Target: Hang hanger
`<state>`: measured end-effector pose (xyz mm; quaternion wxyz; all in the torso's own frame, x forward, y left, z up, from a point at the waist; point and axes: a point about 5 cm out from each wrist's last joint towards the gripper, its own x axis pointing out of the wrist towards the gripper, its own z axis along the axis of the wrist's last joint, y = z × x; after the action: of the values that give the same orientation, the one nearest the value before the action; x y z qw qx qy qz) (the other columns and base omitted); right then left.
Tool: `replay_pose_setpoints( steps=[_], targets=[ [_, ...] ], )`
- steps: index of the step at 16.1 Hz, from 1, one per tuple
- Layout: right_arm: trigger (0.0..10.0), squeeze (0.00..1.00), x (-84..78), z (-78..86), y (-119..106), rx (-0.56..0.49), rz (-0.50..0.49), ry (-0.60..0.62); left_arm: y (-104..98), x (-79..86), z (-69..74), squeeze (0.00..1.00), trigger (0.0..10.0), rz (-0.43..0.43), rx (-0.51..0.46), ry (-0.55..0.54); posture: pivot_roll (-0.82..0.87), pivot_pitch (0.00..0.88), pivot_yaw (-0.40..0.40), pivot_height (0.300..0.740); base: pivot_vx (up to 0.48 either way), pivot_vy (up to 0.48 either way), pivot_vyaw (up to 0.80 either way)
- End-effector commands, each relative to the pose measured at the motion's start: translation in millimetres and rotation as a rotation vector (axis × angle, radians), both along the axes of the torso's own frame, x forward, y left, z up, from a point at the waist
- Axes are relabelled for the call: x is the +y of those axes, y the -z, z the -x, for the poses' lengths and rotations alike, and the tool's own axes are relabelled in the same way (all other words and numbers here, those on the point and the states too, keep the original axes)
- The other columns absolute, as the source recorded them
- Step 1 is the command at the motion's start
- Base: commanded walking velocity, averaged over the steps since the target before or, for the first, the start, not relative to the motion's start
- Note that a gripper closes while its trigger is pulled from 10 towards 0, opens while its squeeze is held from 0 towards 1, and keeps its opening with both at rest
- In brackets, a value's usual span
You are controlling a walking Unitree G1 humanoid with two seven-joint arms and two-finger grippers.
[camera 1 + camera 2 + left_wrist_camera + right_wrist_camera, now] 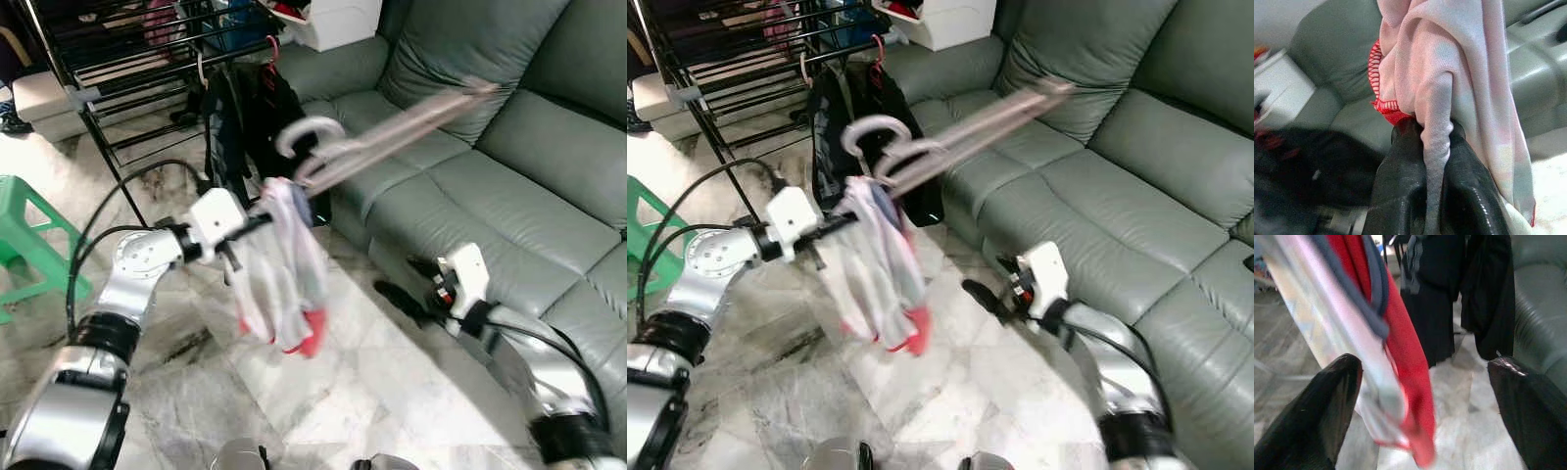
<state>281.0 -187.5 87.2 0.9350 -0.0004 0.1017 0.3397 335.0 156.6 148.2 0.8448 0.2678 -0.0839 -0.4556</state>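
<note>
A pale grey hanger (392, 132) tilts up toward the sofa, its hook (306, 130) curving over near the rack; it is motion-blurred. A white-pink garment with red trim (284, 279) droops from its lower end. My left gripper (257, 221) is shut on the hanger's lower end, where the garment bunches. In the left wrist view the black fingers (1400, 196) pinch a fold of the cloth (1449, 73). My right gripper (409, 282) stands open, low over the floor, to the right of the garment. Its fingers (1327, 401) are spread wide with the garment (1400, 396) ahead of them.
A black clothes rack (127, 54) stands at the back left, with dark clothes (250, 113) hanging from its end. A grey-green sofa (509, 166) runs along the right. A green stool (24, 235) is at the left, a white box (338, 20) behind the sofa arm. Marble floor lies below.
</note>
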Motion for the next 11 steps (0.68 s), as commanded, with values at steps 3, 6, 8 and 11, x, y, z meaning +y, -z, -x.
replay_pose_setpoints(
  steps=[3,6,8,11],
  targets=[
    [10.0,1.0,14.2,-10.9,-14,-0.061,-0.064,-0.016,-8,-12.6,7.7,0.0,0.0,0.014,-0.022,0.089,-0.01,0.022,0.046,0.74,0.0,0.0,0.0],
    [10.0,1.0,26.7,-15.7,-17,-0.07,-0.093,-0.06,-12,-29.3,15.9,0.0,0.0,0.058,-0.017,0.143,-0.01,0.019,0.044,0.74,0.0,0.0,0.0],
    [10.0,1.0,35.7,-17.8,-15,-0.066,-0.102,-0.081,-20,-43.4,23.7,0.0,0.0,0.099,-0.029,0.197,-0.01,0.018,0.043,0.74,0.0,0.0,0.0],
    [10.0,0.84,41.8,-23.6,-13,-0.062,-0.096,-0.084,-27,-55.2,33.8,0.0,0.0,0.124,-0.03,0.243,-0.01,0.021,0.041,0.74,0.0,0.0,0.0]
  ],
)
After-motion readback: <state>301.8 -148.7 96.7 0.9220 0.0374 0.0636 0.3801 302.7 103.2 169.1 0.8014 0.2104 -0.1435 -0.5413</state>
